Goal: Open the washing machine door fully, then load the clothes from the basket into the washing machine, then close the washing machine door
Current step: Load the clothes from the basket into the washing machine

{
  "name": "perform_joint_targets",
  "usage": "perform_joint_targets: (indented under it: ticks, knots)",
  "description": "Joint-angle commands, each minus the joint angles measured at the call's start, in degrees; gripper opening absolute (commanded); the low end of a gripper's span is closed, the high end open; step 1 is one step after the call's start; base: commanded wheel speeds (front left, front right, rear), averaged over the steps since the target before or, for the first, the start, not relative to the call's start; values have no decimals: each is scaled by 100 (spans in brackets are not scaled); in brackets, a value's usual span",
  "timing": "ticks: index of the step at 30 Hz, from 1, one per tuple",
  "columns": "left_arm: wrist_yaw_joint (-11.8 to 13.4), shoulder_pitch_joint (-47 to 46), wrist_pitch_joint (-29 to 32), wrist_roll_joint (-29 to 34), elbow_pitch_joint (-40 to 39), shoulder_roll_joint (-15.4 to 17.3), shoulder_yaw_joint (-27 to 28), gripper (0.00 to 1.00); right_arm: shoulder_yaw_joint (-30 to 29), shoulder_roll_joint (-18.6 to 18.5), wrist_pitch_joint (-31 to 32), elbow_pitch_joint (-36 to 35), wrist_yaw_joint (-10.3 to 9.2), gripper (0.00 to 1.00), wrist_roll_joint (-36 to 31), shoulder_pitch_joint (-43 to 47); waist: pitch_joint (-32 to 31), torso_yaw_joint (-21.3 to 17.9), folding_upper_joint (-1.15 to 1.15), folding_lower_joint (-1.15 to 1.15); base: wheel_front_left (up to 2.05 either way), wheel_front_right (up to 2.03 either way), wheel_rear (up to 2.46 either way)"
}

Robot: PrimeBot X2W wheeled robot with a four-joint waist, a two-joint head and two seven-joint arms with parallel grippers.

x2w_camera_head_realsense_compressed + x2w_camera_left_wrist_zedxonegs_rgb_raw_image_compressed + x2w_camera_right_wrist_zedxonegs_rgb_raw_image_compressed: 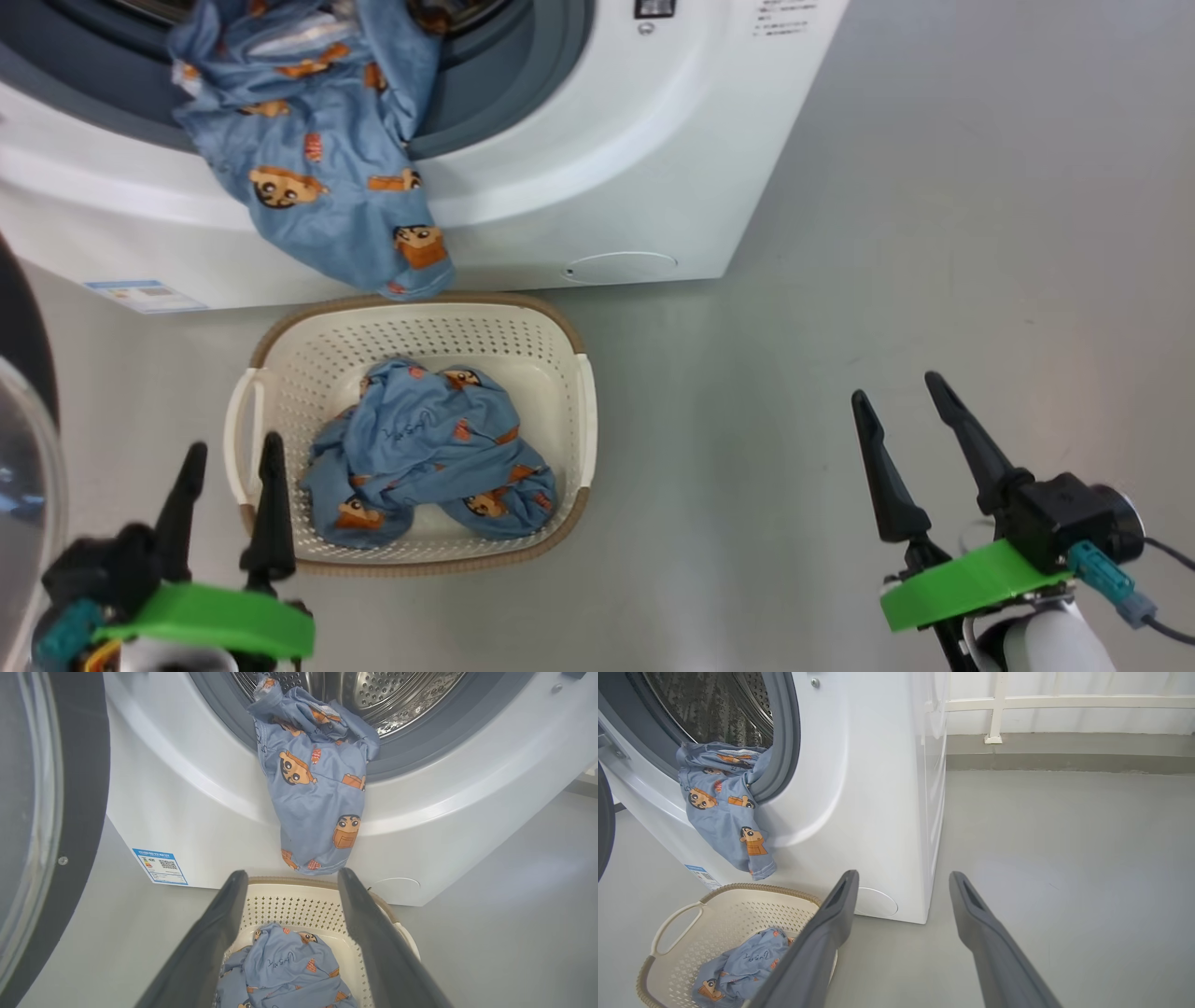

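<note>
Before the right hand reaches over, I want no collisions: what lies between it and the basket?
Bare grey floor, nothing on it, between the right hand and the basket; the head view shows this.

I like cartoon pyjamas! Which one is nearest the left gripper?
The crumpled garment in the basket, by the left gripper; the other garment hangs from the washing machine.

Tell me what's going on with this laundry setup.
A two-armed robot is midway through loading the washing machine. Its door stands open at the left. One blue cartoon-print garment hangs half out of the drum, draped down the machine's front; a second blue printed garment lies in the basket on the floor. The left pincer hovers open and empty by the basket's near left corner; the right pincer is open and empty over bare floor.
</note>
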Motion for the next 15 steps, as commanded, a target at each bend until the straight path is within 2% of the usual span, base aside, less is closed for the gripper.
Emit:
perform_joint_targets:
  ticks: [1, 10, 15]
  knots:
    - [18, -251, 11, -64, -50, 178, 205, 100, 176, -12, -27, -146, 9, 100, 9, -136, 69, -83, 0, 0, 0, 0, 0]
    - [-16, -1191, -107, -267, 843, 312, 183, 100, 217, -12, -27, -221, 9, 100, 126, -189, 347, -459, 0, 0, 0, 0, 0]
    - [-39, -1826, -225, -282, 1503, 520, 94, 100, 252, -12, -27, -275, 9, 100, 191, -231, 541, -706, 0, 0, 0, 0, 0]
